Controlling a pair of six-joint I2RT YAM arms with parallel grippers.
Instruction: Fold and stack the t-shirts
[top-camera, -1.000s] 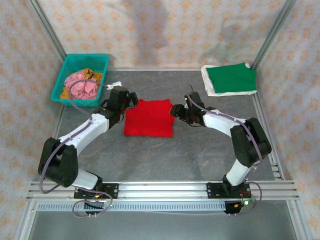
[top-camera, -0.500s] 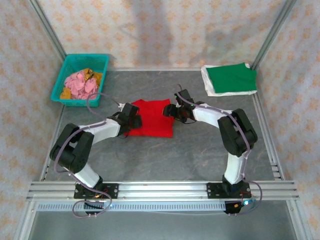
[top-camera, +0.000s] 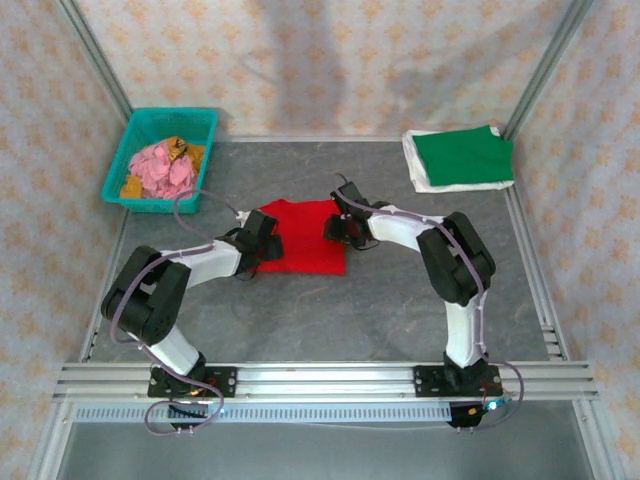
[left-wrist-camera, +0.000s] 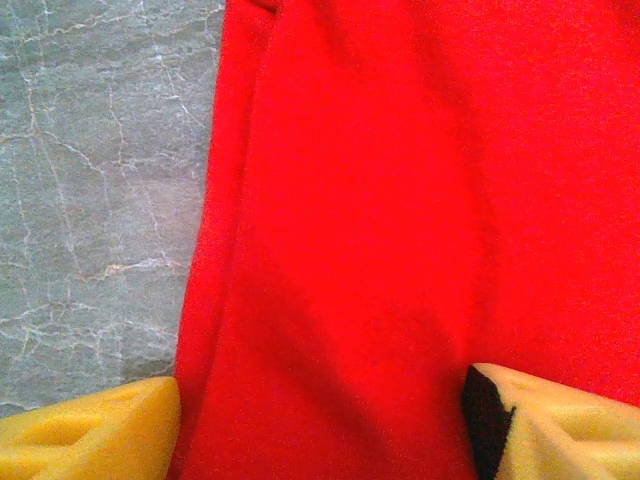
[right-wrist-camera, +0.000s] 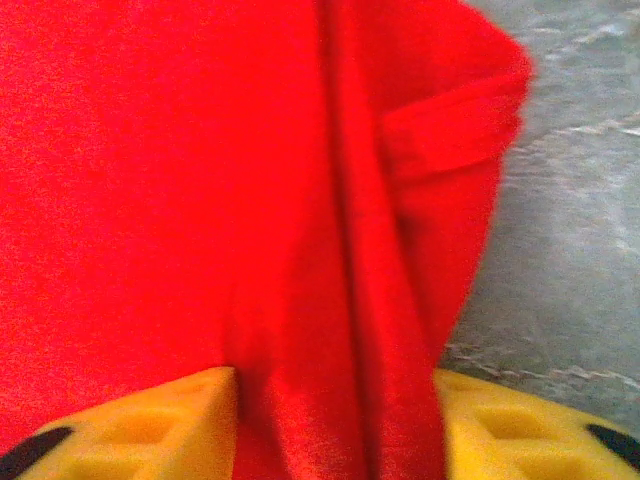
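Mid-table, the red shirt (top-camera: 300, 240) lies folded into a flat rectangle on the grey table (top-camera: 400, 300). L gripper (top-camera: 262, 243) sits at the shirt's left edge and R gripper (top-camera: 336, 226) at its right edge, both arms bent low twd it.

L wrist view: yellow pads (left-wrist-camera: 90, 435) stand wide apart, released, straddling the edge. One pad is by bare table, the other over red cloth. Cloth lies flat btwn them, not pinched.

R wrist view: pads (right-wrist-camera: 130, 430) sit closer together, w/ the shirt's layered edge bunched in a ridge btwn them and cloth touching both. Firm clamp or not, can't tell.

Back right corner: green shirt (top-camera: 462, 155), folded, lies on top of the folded white shirt (top-camera: 415, 170), w/ white showing along the left and near sides. That pile is well apart from the red one.

Back left: teal basket (top-camera: 172, 113) w/ pink and orange-ish items inside.
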